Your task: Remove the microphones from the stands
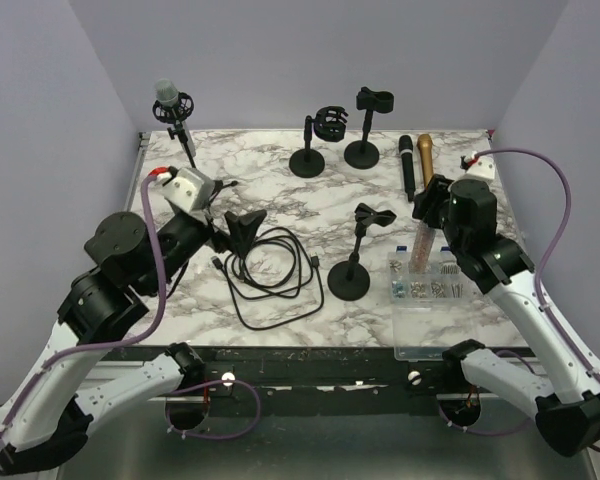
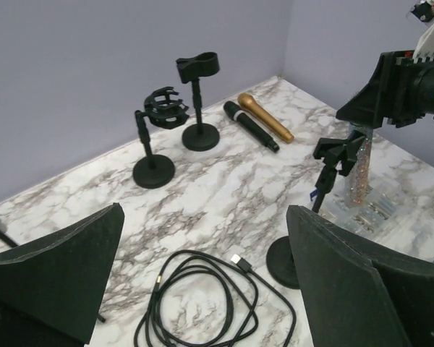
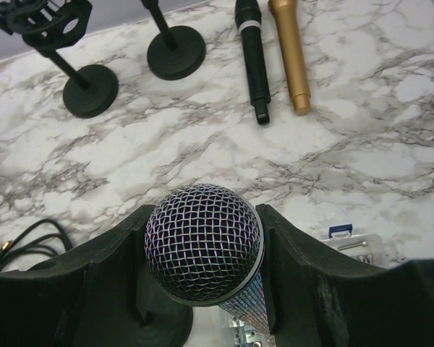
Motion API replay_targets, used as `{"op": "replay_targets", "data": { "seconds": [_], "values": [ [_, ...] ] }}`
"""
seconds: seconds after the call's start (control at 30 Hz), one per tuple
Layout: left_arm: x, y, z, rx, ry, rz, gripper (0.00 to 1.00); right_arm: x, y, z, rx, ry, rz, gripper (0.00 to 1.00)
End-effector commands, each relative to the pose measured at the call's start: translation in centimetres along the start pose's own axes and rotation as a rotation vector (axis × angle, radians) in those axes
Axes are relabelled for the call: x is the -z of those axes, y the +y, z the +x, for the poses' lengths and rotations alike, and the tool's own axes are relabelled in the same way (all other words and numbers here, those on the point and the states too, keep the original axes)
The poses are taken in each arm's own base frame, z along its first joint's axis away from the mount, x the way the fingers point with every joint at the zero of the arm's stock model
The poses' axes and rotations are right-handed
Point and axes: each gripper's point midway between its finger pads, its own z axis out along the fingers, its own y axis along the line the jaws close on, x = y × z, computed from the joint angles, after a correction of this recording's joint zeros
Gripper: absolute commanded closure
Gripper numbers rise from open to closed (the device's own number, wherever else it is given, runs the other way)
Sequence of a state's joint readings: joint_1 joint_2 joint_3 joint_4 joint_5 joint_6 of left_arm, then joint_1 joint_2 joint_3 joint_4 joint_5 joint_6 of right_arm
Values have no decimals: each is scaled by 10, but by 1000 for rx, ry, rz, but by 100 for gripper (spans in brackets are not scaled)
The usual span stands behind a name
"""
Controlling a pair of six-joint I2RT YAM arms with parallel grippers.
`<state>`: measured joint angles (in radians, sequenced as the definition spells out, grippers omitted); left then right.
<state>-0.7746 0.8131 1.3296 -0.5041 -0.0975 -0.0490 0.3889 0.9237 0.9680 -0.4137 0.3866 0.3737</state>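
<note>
The work surface is a white marble-pattern table [image 1: 380, 190] enclosed by plain lilac walls [image 1: 280, 60].

1. Right gripper [image 3: 204, 224]: clamped on the microphone [image 3: 202, 249]. In my right wrist view the mesh head sits between the two black fingers [image 3: 108, 275], both of which press against its sides.
2. Microphone position: held roughly upright, head up, its glitter body hanging below the jaws. It is out of the stand [image 1: 352, 272] and to the right of it. Its lower end overlaps the clear box [image 1: 450, 320] of small hardware; I cannot tell whether it touches the box.
3. Stand: upright on its round base near the table's front centre. Its clip [image 1: 373, 216] holds nothing.
4. Left gripper [image 2: 205, 217]: jaws spread wide, nothing between the fingers [image 2: 58, 278]. It sits high above the left of the table, just beside a coiled black cable [image 1: 270, 270].
5. Other items along the back:
   - A black microphone [image 1: 405, 165] and a gold microphone [image 1: 425, 152] lie side by side, flat on the table.
   - A shock-mount stand [image 1: 308, 160] and a clip stand [image 1: 363, 150] are upright, both unloaded.
   - A grey microphone [image 1: 167, 98] sits in a mount at the back-left corner.
</note>
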Motion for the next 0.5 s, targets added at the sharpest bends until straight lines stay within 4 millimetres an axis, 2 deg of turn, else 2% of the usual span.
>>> {"op": "replay_targets", "data": {
  "seconds": [0.0, 0.1, 0.23, 0.33, 0.47],
  "values": [
    [17, 31, 26, -80, 7, -152, 1, -7, -8, -40, -35, -82, 124, 99],
    [20, 43, 38, -96, -8, -217, 1, -21, -4, -52, -21, -96, 155, 99],
    [23, 47, 46, -88, -12, -242, 1, -49, -8, -61, 36, -105, 267, 99],
    [26, 50, 44, -82, -47, -255, 1, -68, -22, -77, 113, -147, 413, 99],
    [24, 48, 48, -69, -60, -237, 1, -105, -40, -83, 175, -130, 530, 99]
  ]
}}
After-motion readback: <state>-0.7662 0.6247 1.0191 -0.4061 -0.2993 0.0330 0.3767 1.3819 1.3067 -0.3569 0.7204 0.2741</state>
